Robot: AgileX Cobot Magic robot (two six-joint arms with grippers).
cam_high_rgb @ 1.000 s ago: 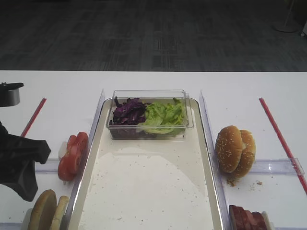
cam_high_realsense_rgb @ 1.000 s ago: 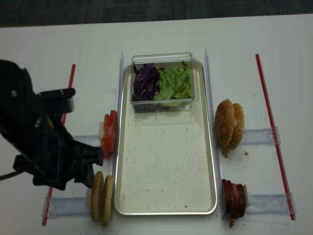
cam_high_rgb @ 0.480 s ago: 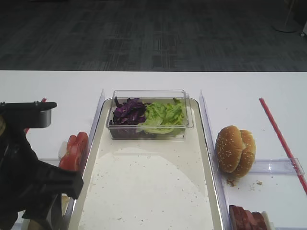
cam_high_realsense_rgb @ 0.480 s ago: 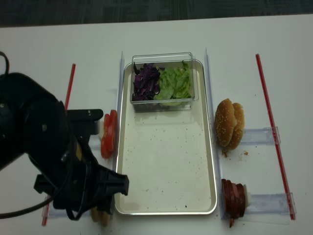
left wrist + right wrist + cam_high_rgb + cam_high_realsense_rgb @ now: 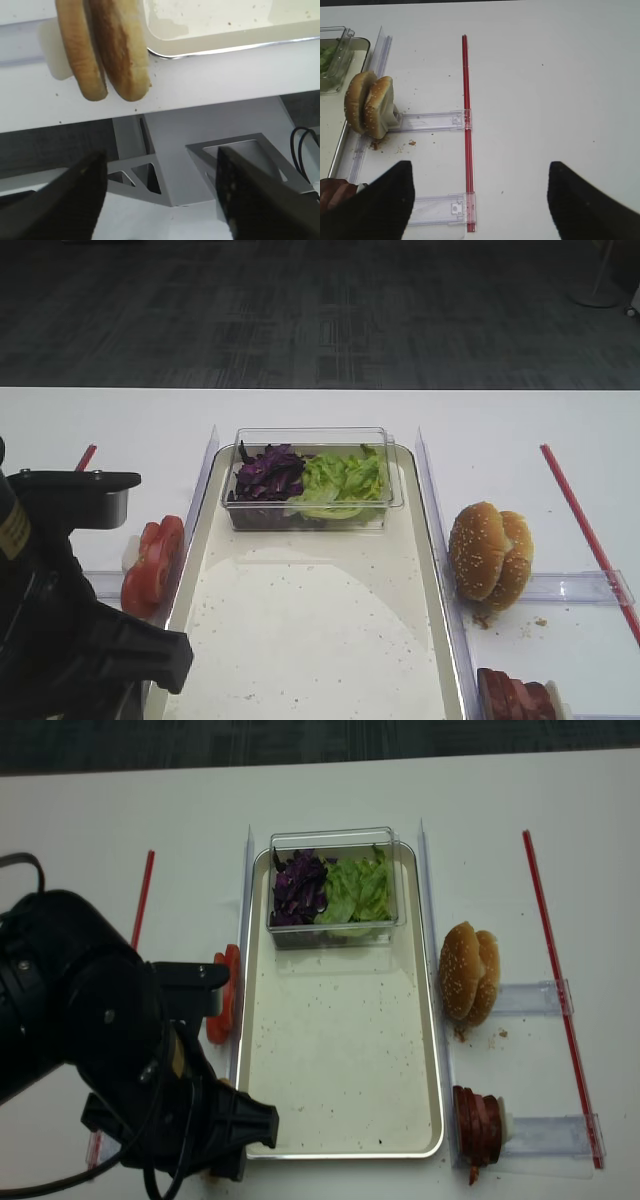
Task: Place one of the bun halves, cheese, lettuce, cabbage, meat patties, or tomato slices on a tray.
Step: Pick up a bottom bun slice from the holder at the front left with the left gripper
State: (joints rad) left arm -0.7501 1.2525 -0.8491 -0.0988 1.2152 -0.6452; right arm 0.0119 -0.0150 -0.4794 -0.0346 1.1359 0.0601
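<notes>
The tray (image 5: 340,1060) lies bare down the middle, crumbs only, with the clear tub (image 5: 335,885) of cabbage (image 5: 298,885) and lettuce (image 5: 360,888) sitting at its far end. My left arm (image 5: 110,1060) fills the near-left corner and hides most of that side in both high views.

The bun halves (image 5: 102,47) stand on edge, side by side, just beside the tray's near-left corner, close to the table edge. My left gripper (image 5: 160,195) is spread wide and empty, with the buns ahead of it. My right gripper (image 5: 480,197) is also parted, holding nothing, over bare table.

My worry: closing in could catch both halves at once, or a finger could shove them over or off the edge.
</notes>
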